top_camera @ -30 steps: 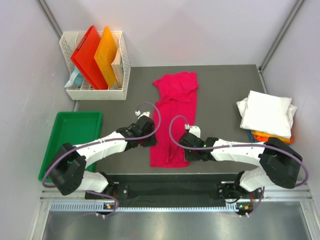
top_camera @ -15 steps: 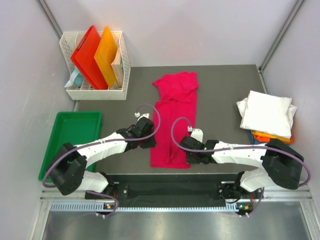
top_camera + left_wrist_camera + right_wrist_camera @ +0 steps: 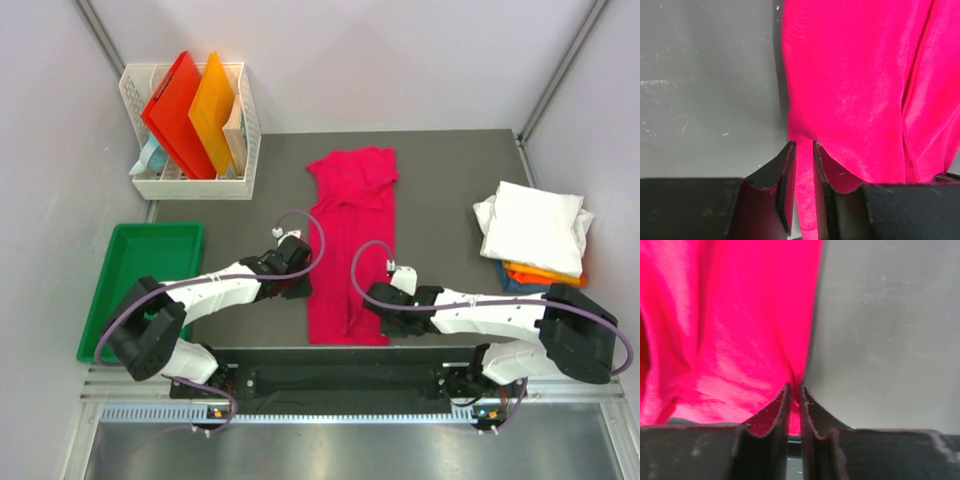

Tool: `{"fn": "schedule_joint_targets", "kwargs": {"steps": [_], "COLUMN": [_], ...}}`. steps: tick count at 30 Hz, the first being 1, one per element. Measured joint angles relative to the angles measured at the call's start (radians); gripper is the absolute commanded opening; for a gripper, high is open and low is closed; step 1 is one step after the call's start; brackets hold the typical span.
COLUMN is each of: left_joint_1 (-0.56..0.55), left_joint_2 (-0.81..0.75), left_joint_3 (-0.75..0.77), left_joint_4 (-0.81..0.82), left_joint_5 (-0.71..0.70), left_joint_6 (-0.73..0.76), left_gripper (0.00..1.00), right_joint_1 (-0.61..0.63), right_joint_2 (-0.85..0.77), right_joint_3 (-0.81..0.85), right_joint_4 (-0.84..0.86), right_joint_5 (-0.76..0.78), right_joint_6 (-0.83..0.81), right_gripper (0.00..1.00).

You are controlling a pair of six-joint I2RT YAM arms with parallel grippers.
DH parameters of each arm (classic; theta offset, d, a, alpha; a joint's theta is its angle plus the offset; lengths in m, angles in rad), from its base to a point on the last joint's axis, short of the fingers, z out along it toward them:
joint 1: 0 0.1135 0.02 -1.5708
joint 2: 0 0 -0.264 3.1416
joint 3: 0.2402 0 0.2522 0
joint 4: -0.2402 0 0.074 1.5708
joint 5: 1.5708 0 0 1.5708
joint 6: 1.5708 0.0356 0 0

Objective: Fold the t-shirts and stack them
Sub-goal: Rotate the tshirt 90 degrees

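Top external view shows a dark grey matte table (image 3: 440, 180) closed in by pale walls on its left, far and right sides. A bright magenta-pink cloth t-shirt (image 3: 352, 225) lies lengthwise down the middle of it as a long narrow strip. Its rumpled upper end stops short of the far edge and its hem reaches close to the near edge.

The left gripper (image 3: 300, 285) sits at the shirt's left border near the hem. In the left wrist view its dark fingers (image 3: 785, 185) stand slightly apart over that pink edge. The right gripper (image 3: 375, 308) sits at the shirt's right border, a little nearer the hem. In the right wrist view its fingers (image 3: 772, 425) are pressed nearly together with pink cloth caught between them.

Far left of the shirt, a white plastic lattice basket (image 3: 246, 130) holds a stiff red folder (image 3: 172, 110) and a stiff orange folder (image 3: 212, 108), both upright. A shallow green plastic tray (image 3: 120, 262) lies near left of the shirt, at the table's left margin. Right of the shirt, against the right edge, a folded white t-shirt (image 3: 530, 225) tops a pile, with a folded orange t-shirt (image 3: 545, 273) showing under it.

Bare grey surface runs on both sides of the shirt: a band toward the basket and tray, and a wider one toward the pile.
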Motion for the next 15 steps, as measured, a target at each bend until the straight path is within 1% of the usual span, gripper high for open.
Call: {"fn": "schedule_joint_targets", "kwargs": {"steps": [1, 3, 4, 6, 8, 10, 15], "left_joint_1": [0.0, 0.0, 0.0, 0.0, 0.0, 0.0, 0.0], "left_joint_2": [0.0, 0.0, 0.0, -0.002, -0.005, -0.01, -0.012], "left_joint_3": [0.0, 0.0, 0.0, 0.0, 0.004, 0.012, 0.051], "left_joint_4": [0.001, 0.001, 0.001, 0.001, 0.001, 0.001, 0.007], "left_joint_5": [0.0, 0.0, 0.0, -0.001, -0.001, -0.001, 0.003], "left_joint_6": [0.0, 0.0, 0.0, 0.001, 0.004, 0.005, 0.006], "left_gripper": [0.25, 0.26, 0.27, 0.29, 0.29, 0.29, 0.28], "right_joint_1": [0.002, 0.007, 0.011, 0.014, 0.014, 0.014, 0.015], "right_joint_2": [-0.001, -0.007, -0.016, -0.043, -0.068, -0.078, -0.035], "right_joint_3": [0.002, 0.003, 0.004, 0.018, 0.062, 0.141, 0.296], "right_joint_4": [-0.008, -0.03, -0.052, -0.1, -0.13, -0.142, -0.109], "right_joint_5": [0.005, 0.016, 0.021, 0.037, 0.06, 0.082, 0.103], "right_joint_6": [0.005, 0.011, 0.009, 0.0, -0.018, -0.048, -0.142], "right_gripper": [0.24, 0.29, 0.36, 0.41, 0.41, 0.41, 0.37]}}
